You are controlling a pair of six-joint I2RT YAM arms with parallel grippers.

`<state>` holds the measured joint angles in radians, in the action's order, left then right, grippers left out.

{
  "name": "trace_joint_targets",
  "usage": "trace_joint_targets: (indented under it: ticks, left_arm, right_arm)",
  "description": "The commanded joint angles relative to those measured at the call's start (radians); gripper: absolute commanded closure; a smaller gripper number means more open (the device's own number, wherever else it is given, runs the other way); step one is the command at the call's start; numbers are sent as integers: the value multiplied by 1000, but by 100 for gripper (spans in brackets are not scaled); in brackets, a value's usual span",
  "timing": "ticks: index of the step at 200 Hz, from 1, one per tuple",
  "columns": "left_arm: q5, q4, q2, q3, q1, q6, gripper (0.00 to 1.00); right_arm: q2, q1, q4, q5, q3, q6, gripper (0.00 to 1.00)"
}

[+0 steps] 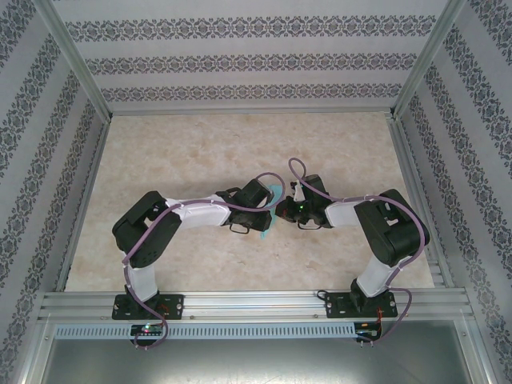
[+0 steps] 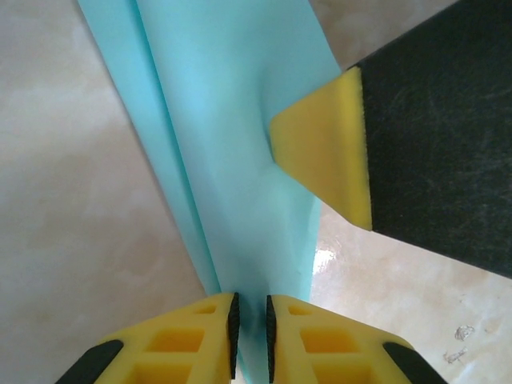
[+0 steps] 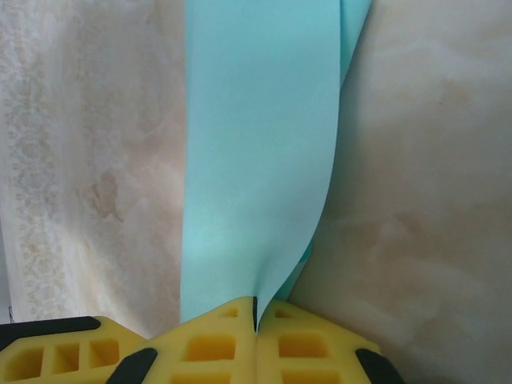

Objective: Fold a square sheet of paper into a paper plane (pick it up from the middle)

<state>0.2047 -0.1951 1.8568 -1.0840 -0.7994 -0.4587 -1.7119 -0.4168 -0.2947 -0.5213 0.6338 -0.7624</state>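
Paper mostly hidden behind left gripper, right gripper

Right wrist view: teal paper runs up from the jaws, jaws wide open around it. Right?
No. In the right wrist view the right gripper has its jaws shut on the teal paper, not wide open; the paper does run up from them.

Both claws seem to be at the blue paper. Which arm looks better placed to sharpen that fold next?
Probably the left. The left gripper has its jaws slightly open around the teal paper at the end of the crease, so it could slide along it while the right gripper, clamped on the paper, anchors it.
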Motion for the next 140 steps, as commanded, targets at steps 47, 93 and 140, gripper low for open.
trace_joint_targets:
  ticks: [47, 93, 140]
  left_arm:
    - [-25, -23, 45, -3, -12, 26, 77]
    - [-13, -22, 6, 6, -12, 12, 74]
    - [-25, -34, -94, 42, -17, -7, 67]
  right_arm:
    - [-42, -20, 9, 49, 23, 20, 100]
    - [-46, -22, 25, 64, 22, 26, 100]
    - [-49, -22, 56, 81, 29, 37, 100]
